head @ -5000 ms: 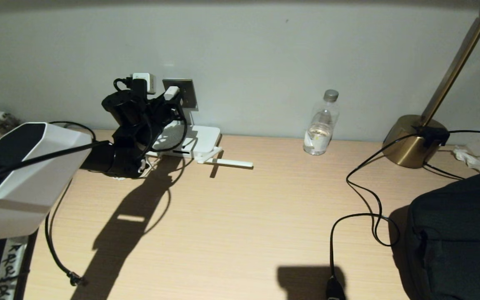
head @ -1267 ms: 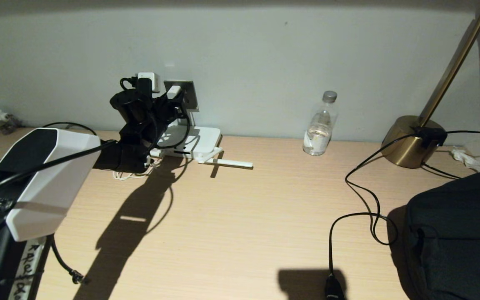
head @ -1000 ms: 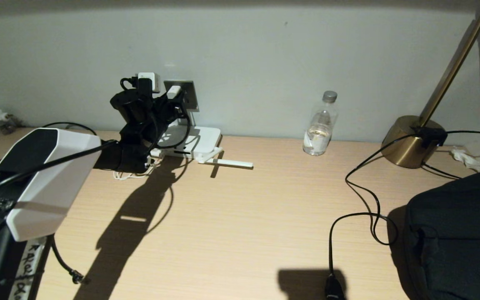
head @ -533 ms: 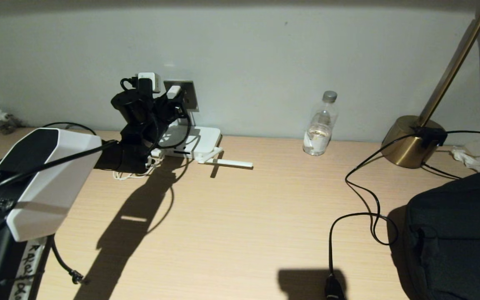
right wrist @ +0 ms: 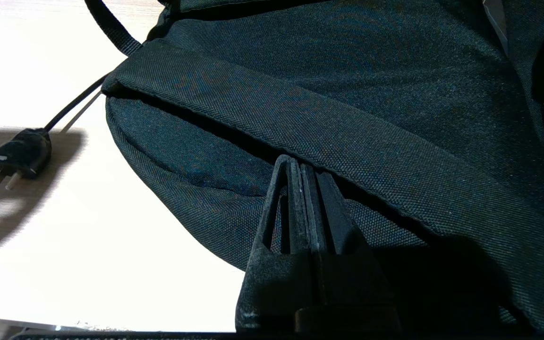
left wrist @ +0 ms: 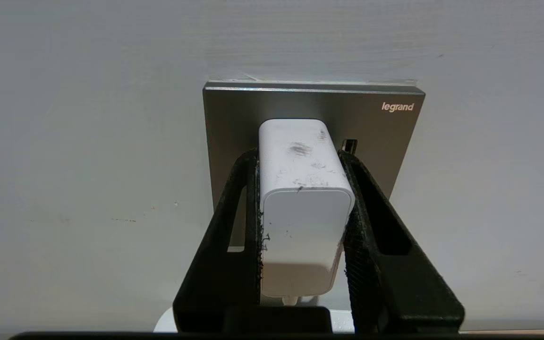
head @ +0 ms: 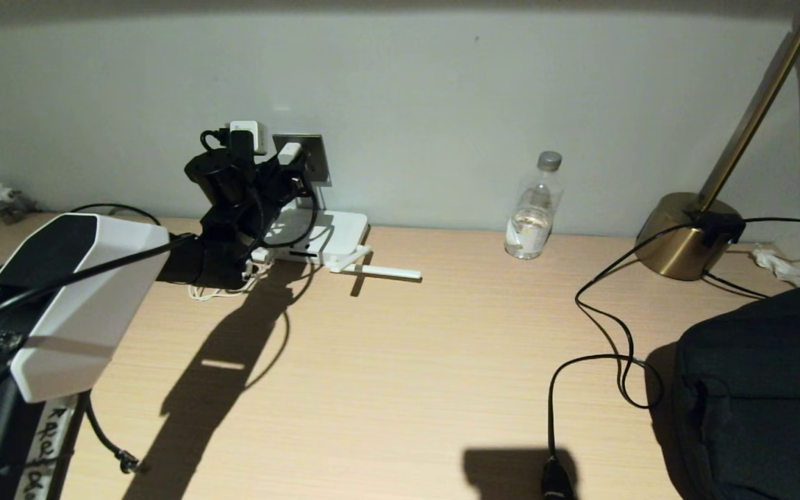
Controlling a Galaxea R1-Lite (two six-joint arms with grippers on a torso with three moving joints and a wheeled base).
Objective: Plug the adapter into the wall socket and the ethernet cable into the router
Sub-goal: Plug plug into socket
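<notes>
Adapter sits pinched between the two black fingers of the left gripper, its far end pressed against the wall socket, a grey plate marked "legrand". Prongs are hidden; contact looks flush from the left wrist view, so insertion is probably complete or nearly so, though seating cannot be confirmed. Gripper has not let go.

Head view: socket at about 11 o'clock on the wall, above the desk edge. Router lies flat directly below it, against the wall, one antenna lying out on the desk toward 3 o'clock.

Ethernet cable lies on the desk's near-left part, roughly 8 o'clock, its plug end near the left arm's white housing. Well apart from the router; not plugged. That half of the task remains, as judged from this layout.

Right gripper: fingers pressed together, holding nothing, parked over the black bag at 4 o'clock.

Other items:
- water bottle, 1 o'clock, by the wall
- brass lamp, 2 o'clock, its thin black cord looping down to a loose plug at 5 o'clock
- thin white cord coiled under the left wrist

Obstructions: left arm and its cabling crowd the router's ports; the white cord lies in that same approach.
</notes>
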